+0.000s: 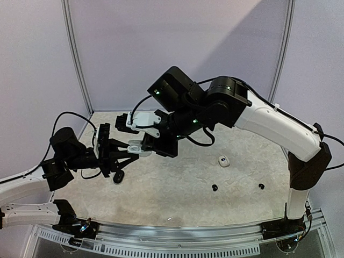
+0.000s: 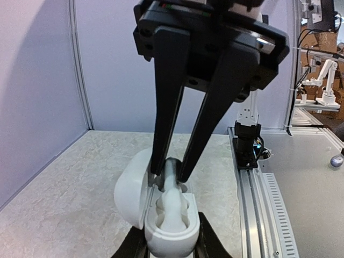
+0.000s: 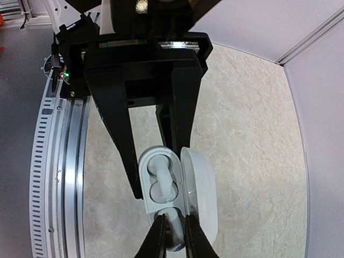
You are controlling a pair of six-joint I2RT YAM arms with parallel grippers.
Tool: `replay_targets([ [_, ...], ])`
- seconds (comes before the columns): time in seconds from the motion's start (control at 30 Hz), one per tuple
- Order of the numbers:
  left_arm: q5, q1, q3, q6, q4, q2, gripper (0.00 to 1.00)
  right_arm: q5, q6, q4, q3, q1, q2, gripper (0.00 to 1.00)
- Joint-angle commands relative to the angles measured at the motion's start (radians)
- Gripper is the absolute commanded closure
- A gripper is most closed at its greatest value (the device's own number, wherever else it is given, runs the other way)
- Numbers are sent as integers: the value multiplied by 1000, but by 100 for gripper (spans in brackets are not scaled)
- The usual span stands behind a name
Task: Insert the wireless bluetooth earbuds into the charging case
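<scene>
My left gripper [image 1: 130,150] is shut on an open white charging case [image 2: 171,228], gripping its base from both sides, lid [image 2: 130,189] swung open. My right gripper [image 1: 148,146] comes down from above and is closing on a white earbud [image 3: 174,232] at the case's end [image 2: 172,171]. A white bud shape lies along the case's well [image 3: 161,180]. Two black earbuds [image 1: 214,187] [image 1: 261,186] lie on the table at the front right. The other earbuds are out of view.
A second small white case [image 1: 223,160] lies right of centre. A dark oval thing [image 1: 118,176] lies on the table below the left gripper. A metal rail [image 1: 188,234] runs along the near edge; white walls enclose the back and sides.
</scene>
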Motion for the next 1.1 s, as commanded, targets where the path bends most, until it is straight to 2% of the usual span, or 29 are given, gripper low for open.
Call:
replay_targets([
  [0.0, 18, -3, 4, 7, 32, -15, 100, -10, 20, -12, -13, -11, -34, 89],
  [0.27, 9, -2, 2, -6, 45, -17, 100, -74, 6, -35, -25, -12, -32, 100],
  [0.47, 85, 23, -15, -101, 163, -7, 100, -118, -43, 5, -89, -12, -60, 100],
  [0.6, 155, 34, -12, -100, 182, -8, 100, -126, -76, 28, -132, -7, -108, 100],
  [0.87, 232, 36, 15, -29, 191, 8, 100, -75, -152, -2, -130, 31, -82, 100],
  [1.07, 215, 35, 26, 1, 174, 9, 100, 19, -188, -41, -92, 40, -39, 100],
])
